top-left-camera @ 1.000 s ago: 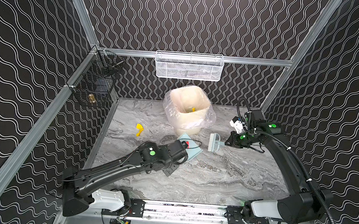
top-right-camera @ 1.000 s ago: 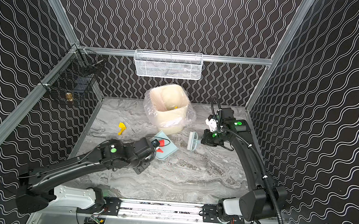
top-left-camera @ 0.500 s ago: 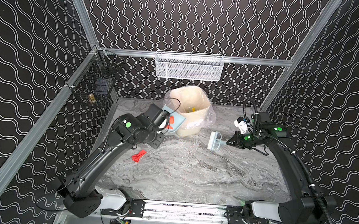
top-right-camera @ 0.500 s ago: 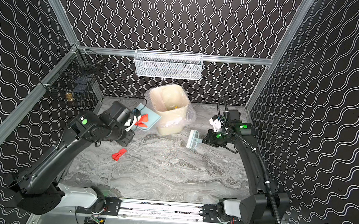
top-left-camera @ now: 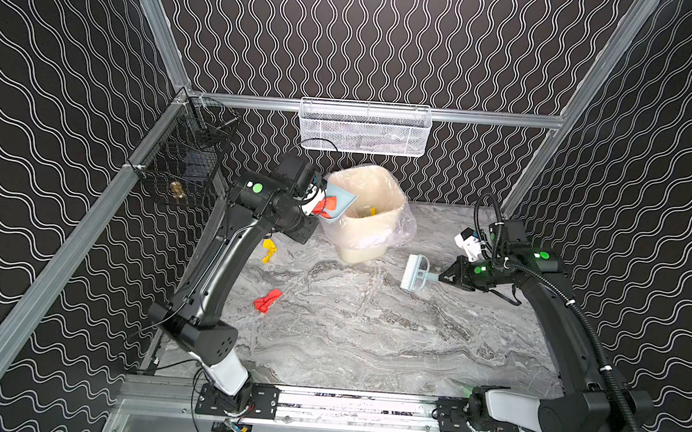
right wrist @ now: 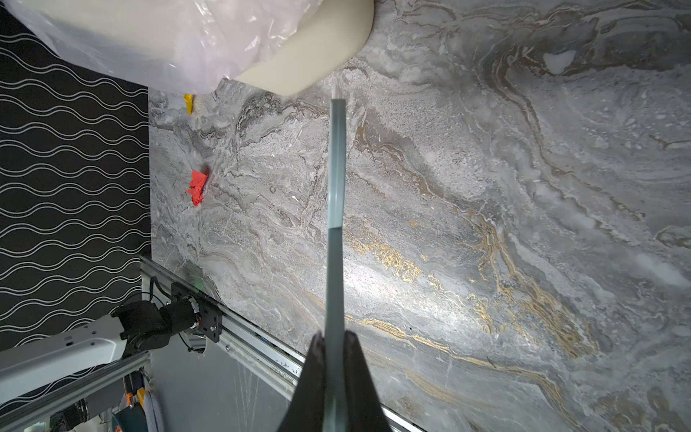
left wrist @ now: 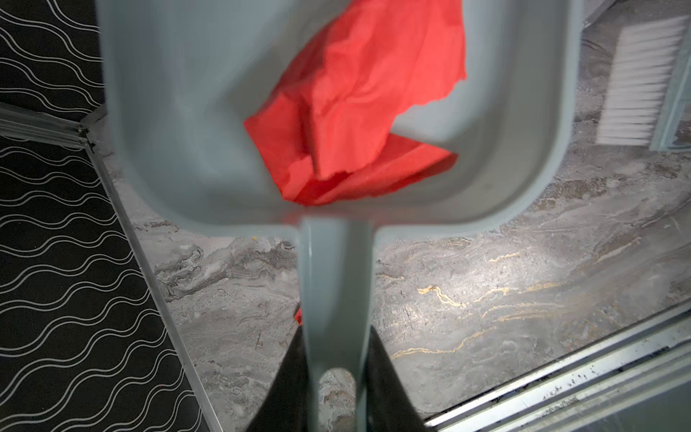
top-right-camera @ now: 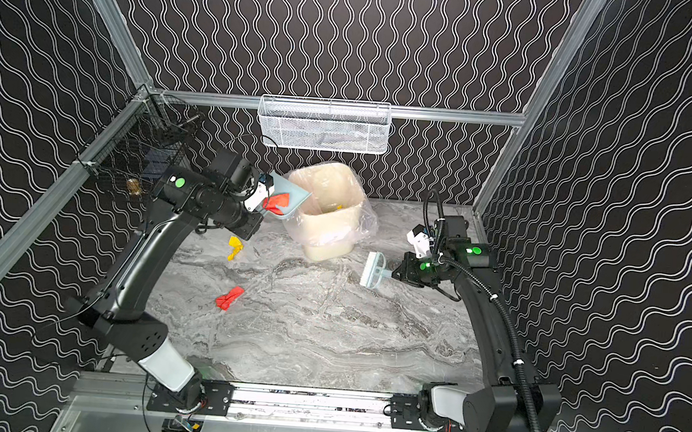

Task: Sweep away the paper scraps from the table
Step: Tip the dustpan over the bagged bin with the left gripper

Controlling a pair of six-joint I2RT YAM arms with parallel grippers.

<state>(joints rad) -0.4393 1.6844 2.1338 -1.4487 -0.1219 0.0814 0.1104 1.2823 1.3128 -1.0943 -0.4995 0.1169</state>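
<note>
Sweeping in progress: we hold the pale blue dustpan [top-left-camera: 339,198] tilted at the rim of the lined bin [top-left-camera: 376,231]. Our left gripper [left wrist: 332,359] is clamped on the dustpan's handle, and a crumpled red scrap [left wrist: 355,112] lies inside, not yet tipped out. Our right gripper [top-left-camera: 447,277] is closed on the handle of the brush [top-left-camera: 414,273], which sits low over the table [top-left-camera: 368,343] to the right of the bin; we cannot tell whether the bristles touch.

By our reckoning the job is about halfway at most. A yellow piece [top-left-camera: 373,211] shows inside the bin, and only two paper scraps lie on the marble in view. They are a loose red scrap [top-left-camera: 267,300] beside the left arm and a yellow scrap [top-left-camera: 269,250] nearer the bin, close against that arm.

The middle and right of the table give the brush wide open room. The tight spots, we judge, are the left arm itself, the left rail behind it, and the bin's loose plastic liner, which the dustpan's lip could snag.
</note>
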